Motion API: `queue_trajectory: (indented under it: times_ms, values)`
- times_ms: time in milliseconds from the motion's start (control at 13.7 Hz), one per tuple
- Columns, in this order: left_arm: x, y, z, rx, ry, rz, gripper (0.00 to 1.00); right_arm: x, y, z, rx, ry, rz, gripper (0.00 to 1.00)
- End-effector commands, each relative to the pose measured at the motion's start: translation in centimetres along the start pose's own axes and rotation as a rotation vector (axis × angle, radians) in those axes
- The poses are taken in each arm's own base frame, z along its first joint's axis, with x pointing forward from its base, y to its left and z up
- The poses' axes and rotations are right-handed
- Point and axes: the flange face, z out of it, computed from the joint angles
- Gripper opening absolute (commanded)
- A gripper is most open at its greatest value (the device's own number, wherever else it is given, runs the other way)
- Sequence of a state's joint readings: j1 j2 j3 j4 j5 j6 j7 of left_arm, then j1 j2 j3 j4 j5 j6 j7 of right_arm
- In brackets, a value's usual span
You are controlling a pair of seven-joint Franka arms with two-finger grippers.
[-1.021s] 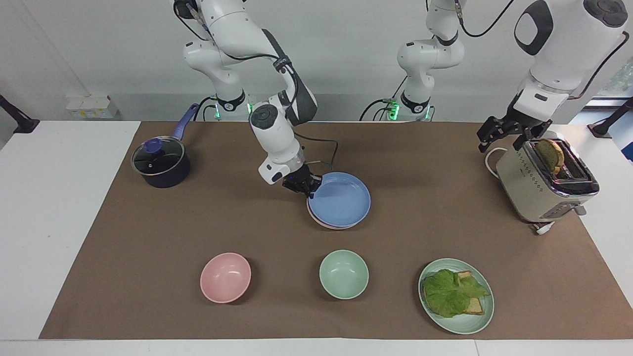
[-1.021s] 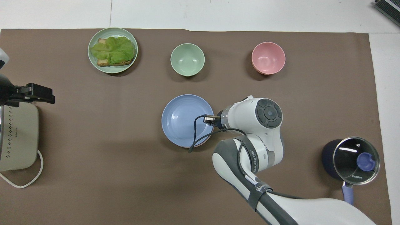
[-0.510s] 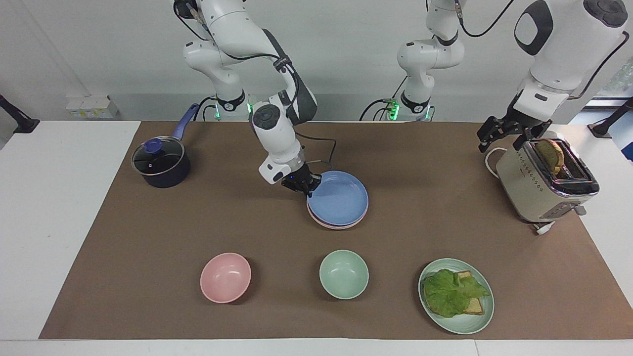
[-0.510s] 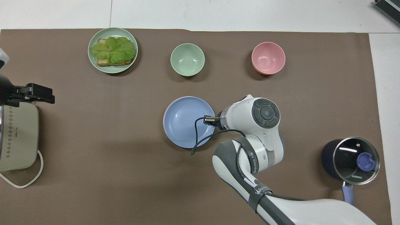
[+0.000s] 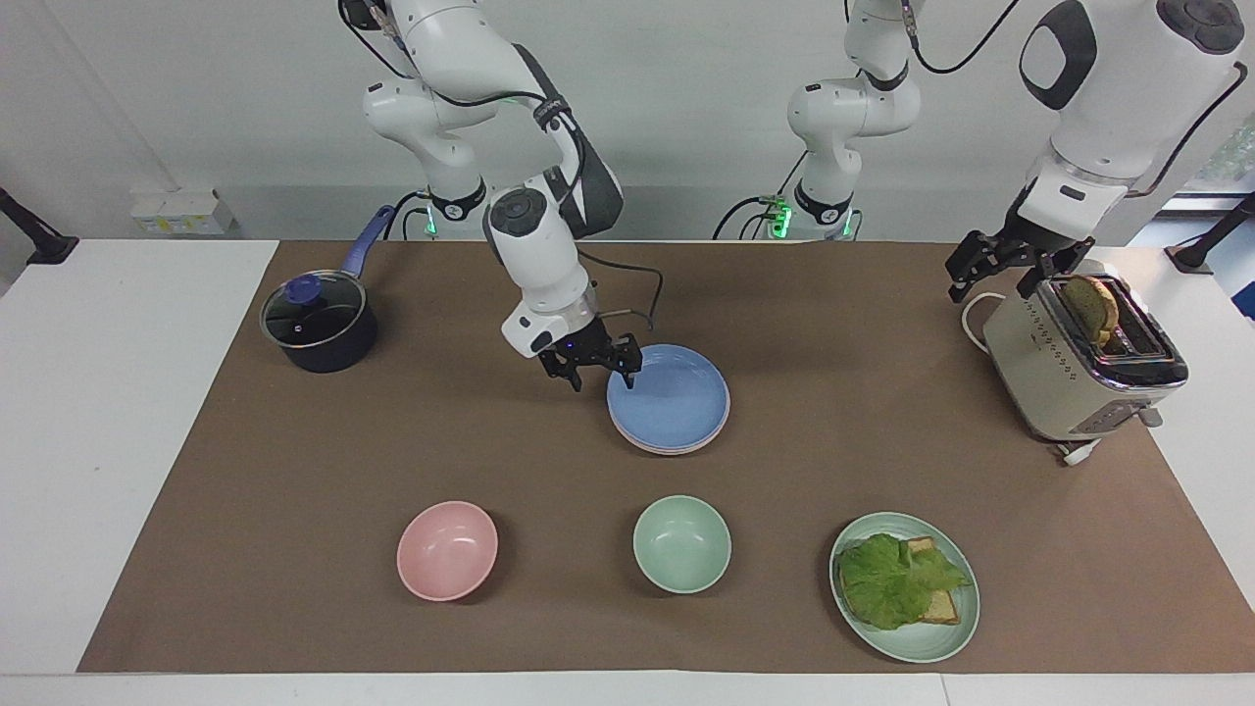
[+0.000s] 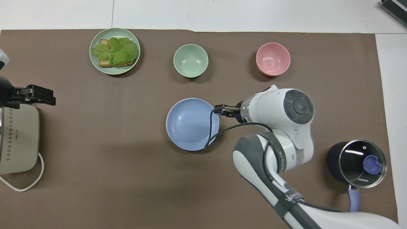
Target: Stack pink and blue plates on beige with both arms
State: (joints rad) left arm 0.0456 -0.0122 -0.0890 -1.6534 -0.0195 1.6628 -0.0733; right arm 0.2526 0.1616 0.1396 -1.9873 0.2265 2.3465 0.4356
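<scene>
Three plates sit in one stack mid-table in your facing view: the blue plate (image 5: 669, 397) on top, a thin pink plate (image 5: 627, 437) rim showing under it, and the beige plate (image 5: 686, 451) edge lowest. Your right gripper (image 5: 600, 378) hangs just off the stack's rim toward the right arm's end, fingers spread apart, nothing between them. Your left gripper (image 5: 995, 276) waits over the left arm's end of the table, beside the toaster (image 5: 1079, 368) with its slice of bread; its fingers stand apart and hold nothing. A lidded saucepan (image 5: 319, 324) sits toward the right arm's end; the pink bowl (image 5: 447, 549), green bowl (image 5: 681, 542) and the green plate (image 5: 922, 642) of lettuce and toast lie farther from the robots.

From overhead, the blue plate (image 6: 192, 124) covers nearly everything beneath, with a pink sliver (image 6: 167, 119) at one edge. Your right gripper (image 6: 224, 110) shows at the plate's rim, and the left gripper (image 6: 39, 95) sits over the toaster (image 6: 17, 140).
</scene>
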Motion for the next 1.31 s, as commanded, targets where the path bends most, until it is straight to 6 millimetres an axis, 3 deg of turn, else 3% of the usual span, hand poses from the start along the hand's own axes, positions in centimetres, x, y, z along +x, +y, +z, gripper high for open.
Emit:
queue_trajectory:
  times_ms: [0, 365, 583, 802, 1021, 1240]
  values:
    - [-0.5, -0.3, -0.3, 0.022, 0.015, 0.003, 1.0, 1.6, 5.3, -5.5, -0.072, 0.04, 0.043, 1.0]
    - [-0.5, -0.3, -0.3, 0.02, 0.015, 0.003, 1.0, 4.1, 13.9, -12.4, -0.179, 0.099, 0.049, 1.0]
    - [-0.5, -0.3, -0.3, 0.022, 0.015, 0.003, 1.0, 4.9, 16.4, -17.7, -0.204, 0.077, 0.019, 1.0]
    - [-0.5, -0.3, -0.3, 0.02, 0.015, 0.003, 1.0, 6.2, 15.8, -23.4, -0.241, 0.041, -0.001, 1.0]
    - [-0.5, -0.3, -0.3, 0.022, 0.015, 0.003, 1.0, 6.7, 15.3, -26.3, -0.288, 0.02, -0.01, 1.0]
    - [-0.5, -0.3, -0.3, 0.022, 0.015, 0.003, 1.0, 7.1, 14.6, -27.8, -0.302, -0.032, -0.007, 1.0]
